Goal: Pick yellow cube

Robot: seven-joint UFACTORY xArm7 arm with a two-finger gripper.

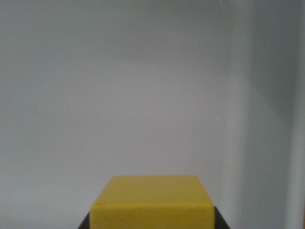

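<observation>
Plain grey surface behind; hand seemingly grips yellow cube between dark fingers.

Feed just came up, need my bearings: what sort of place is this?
Hard to say: likely a table with a pale tray on it. The inside of a pale tray with its raised side wall, the yellow cube and dark bits of the hand beside it show.

Yellow cube sits upright at the bottom centre (glossy, lower part cropped).
</observation>
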